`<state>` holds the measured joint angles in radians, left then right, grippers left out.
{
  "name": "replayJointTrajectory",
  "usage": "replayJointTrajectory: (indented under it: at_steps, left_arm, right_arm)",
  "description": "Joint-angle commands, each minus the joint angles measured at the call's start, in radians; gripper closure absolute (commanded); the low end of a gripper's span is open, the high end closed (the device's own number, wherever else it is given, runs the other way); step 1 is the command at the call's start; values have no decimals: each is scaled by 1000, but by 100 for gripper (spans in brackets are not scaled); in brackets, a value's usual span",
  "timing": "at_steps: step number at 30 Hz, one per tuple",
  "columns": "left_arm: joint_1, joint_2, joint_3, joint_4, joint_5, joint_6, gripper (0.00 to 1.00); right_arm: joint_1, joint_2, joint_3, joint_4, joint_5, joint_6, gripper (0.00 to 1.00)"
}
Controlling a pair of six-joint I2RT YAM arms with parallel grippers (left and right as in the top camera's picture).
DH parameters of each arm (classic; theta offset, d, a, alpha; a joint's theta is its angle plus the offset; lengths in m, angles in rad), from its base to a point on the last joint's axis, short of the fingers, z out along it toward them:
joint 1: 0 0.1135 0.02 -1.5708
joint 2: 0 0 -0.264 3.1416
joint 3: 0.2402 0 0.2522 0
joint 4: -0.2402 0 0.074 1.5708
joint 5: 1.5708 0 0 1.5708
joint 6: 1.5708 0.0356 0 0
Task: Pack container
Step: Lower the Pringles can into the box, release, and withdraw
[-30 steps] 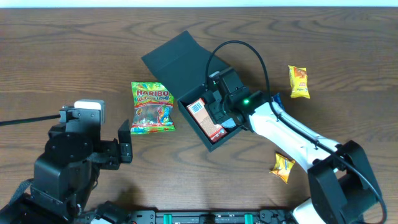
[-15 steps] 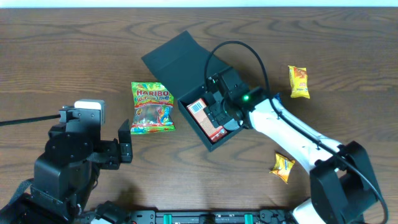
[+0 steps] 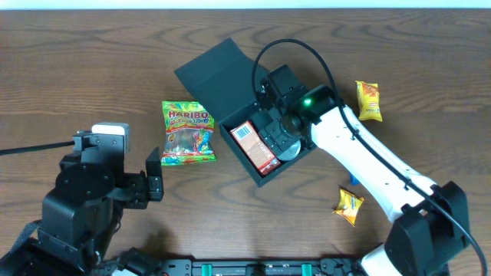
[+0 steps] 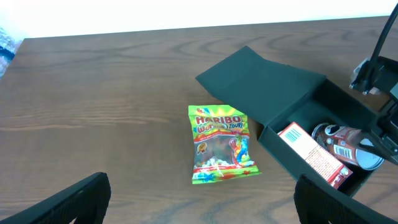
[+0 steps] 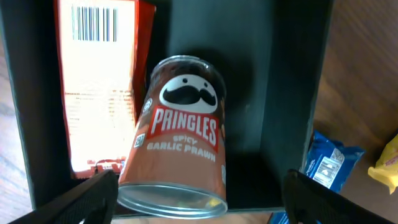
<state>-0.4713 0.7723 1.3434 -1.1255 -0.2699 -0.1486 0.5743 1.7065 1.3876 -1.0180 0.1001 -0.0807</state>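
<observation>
The dark square container stands open at mid-table, its flap lid laid back to the far left; it also shows in the left wrist view. Inside lie an orange-red carton and a Pringles can on its side. In the right wrist view the can rests on the container's floor beside the carton. My right gripper is open just above the can, fingers wide apart and not touching it. My left gripper is open and empty at the near left.
A Haribo bag lies flat just left of the container, ahead of the left gripper. Two yellow snack packs lie to the right, one far and one near. A blue pack lies outside the container's right wall.
My right gripper has drawn up and back from inside the container, leaving the Pringles can lying uncovered beside the carton. The left arm has not moved.
</observation>
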Motion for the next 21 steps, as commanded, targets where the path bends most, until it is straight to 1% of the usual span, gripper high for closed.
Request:
replayJointTrajectory:
  at_steps: [1,5,7,10,11,12,14,17,21]
  left_arm:
    - [6,0,13,-1,-18,18,5]
    - [6,0,13,-1,-18,18,5]
    - [6,0,13,-1,-18,18,5]
    - [6,0,13,-2,-18,18,5]
    - [6,0,13,-2,-18,18,5]
    - [6,0,13,-1,-18,18,5]
    - [6,0,13,-1,-18,18,5]
    - [6,0,13,-1,-18,18,5]
    - [6,0,13,-1,-18,18,5]
  right_arm:
    - [0,38,16,-12,-37,2,14]
    - [23,65,16,-44,-37,18,13]
    - [30,75,16,-57,-38,25,14]
    - [31,83,16,-72,-45,31,21]
    - [31,84,16,-77,-47,31,27]
    - [31,84,16,-80,-48,31,28]
    - [31,84,16,-80,-48,31,28]
    - [31,84,16,-73,-48,32,33]
    - [31,84,16,-17,-48,40,36]
